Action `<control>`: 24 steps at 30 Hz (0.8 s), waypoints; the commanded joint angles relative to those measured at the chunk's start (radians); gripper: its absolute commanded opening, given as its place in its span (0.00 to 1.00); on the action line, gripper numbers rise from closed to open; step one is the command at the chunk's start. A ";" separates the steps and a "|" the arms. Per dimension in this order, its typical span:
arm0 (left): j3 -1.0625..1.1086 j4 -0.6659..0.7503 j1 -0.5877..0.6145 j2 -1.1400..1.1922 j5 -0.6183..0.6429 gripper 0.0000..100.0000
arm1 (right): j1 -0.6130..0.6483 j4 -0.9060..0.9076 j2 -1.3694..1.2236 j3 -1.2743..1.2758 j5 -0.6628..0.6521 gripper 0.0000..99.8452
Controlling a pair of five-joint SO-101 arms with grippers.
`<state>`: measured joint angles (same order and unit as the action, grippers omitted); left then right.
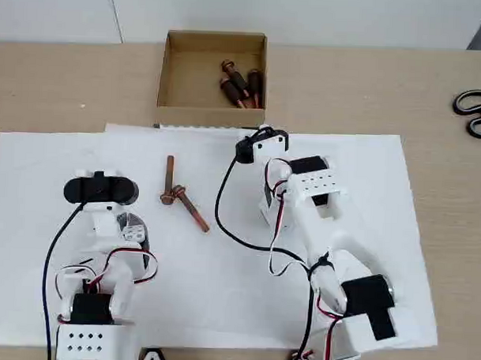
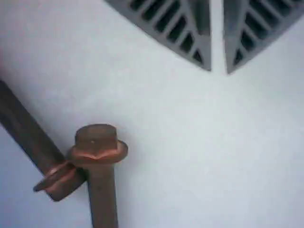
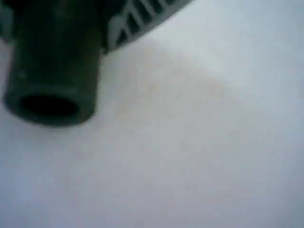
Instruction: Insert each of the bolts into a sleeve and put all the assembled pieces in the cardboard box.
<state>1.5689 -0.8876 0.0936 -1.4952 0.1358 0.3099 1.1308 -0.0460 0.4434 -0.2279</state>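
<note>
Left gripper [image 2: 219, 66]: almost closed, thin gap, holding nothing.
Right gripper [image 1: 256, 143]: holds a black sleeve [image 3: 50, 90] at the white paper's [image 1: 366, 200] far edge, beside the cardboard box [image 1: 171, 75].
Straight bolt [image 1: 169, 176]: points at that far edge.
Slanted bolt [image 1: 196, 214]: leans toward the near right corner, heads touching.
Nearer arm: left, I think.

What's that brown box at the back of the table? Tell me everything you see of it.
The cardboard box is shallow, open-topped, plain brown, standing flat on the wooden table just beyond the white paper. A few copper bolts in dark sleeves lie bunched at its right side; the rest of its floor is bare.
</note>
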 commanded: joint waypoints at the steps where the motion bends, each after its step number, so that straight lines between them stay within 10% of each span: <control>1: -0.004 0.015 0.006 -0.003 -0.005 0.01 | -0.001 -0.015 -0.007 -0.031 -0.012 0.04; 10: -0.004 0.015 0.006 -0.003 -0.005 0.01 | 0.004 0.039 -0.005 -0.109 -0.068 0.00; 24: -0.004 0.023 0.005 -0.003 -0.005 0.01 | 0.056 0.607 -0.004 -0.612 -0.035 0.00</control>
<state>1.5689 -0.8876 0.0936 -1.4952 0.1358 0.3284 1.6341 -0.0644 -0.0552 -0.2831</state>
